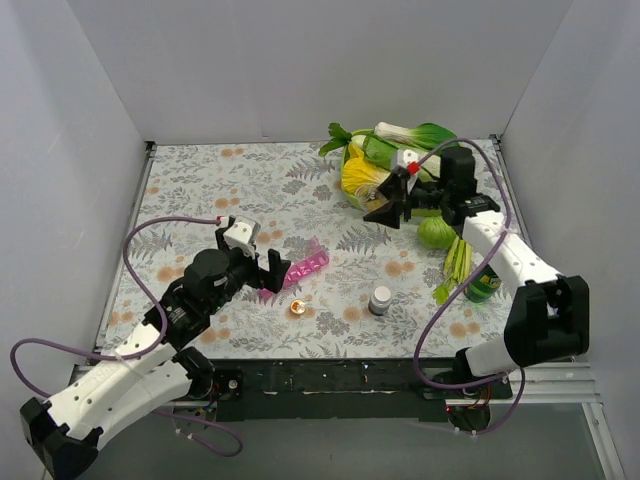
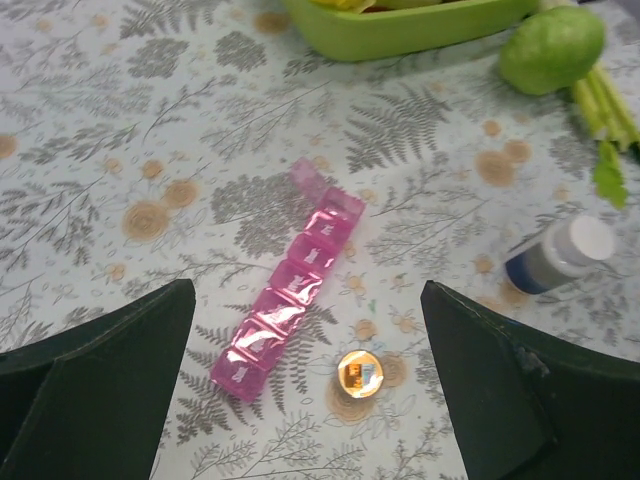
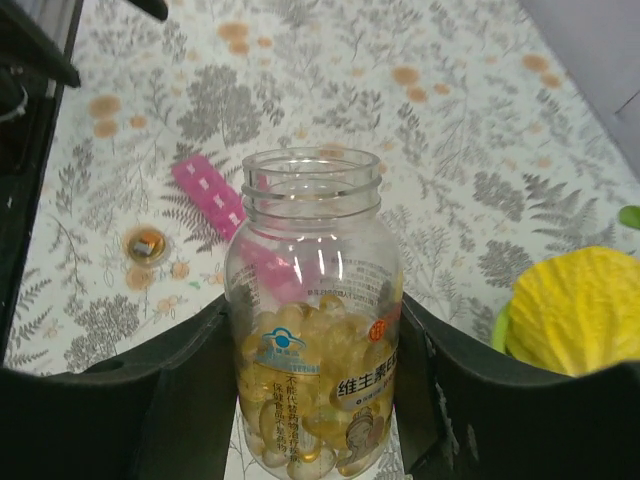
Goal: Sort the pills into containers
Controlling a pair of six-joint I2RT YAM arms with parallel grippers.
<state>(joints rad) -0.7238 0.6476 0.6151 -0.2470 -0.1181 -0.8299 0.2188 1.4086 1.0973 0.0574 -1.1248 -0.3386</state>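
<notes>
The pink pill-organiser strip [image 1: 303, 266] lies on the leaf-print table, left of centre, and the lid at its far end stands open. In the left wrist view the organiser [image 2: 290, 285] lies between and ahead of my open, empty left gripper [image 2: 308, 400], which hovers just left of it [image 1: 272, 270]. A small round gold disc [image 2: 360, 373] lies beside the strip's near end. My right gripper [image 3: 312, 400] is shut on an uncapped clear bottle [image 3: 312, 320] half full of yellow softgel pills. It holds the bottle upright above the table beside the vegetable tray [image 1: 390, 210].
A green tray [image 2: 400, 30] of vegetables stands at the back right, with a lime [image 1: 436, 232], green stalks [image 1: 457, 262] and a dark green bottle [image 1: 484, 283] beside it. A small white-capped bottle [image 1: 380, 299] sits near the front centre. White walls enclose the table.
</notes>
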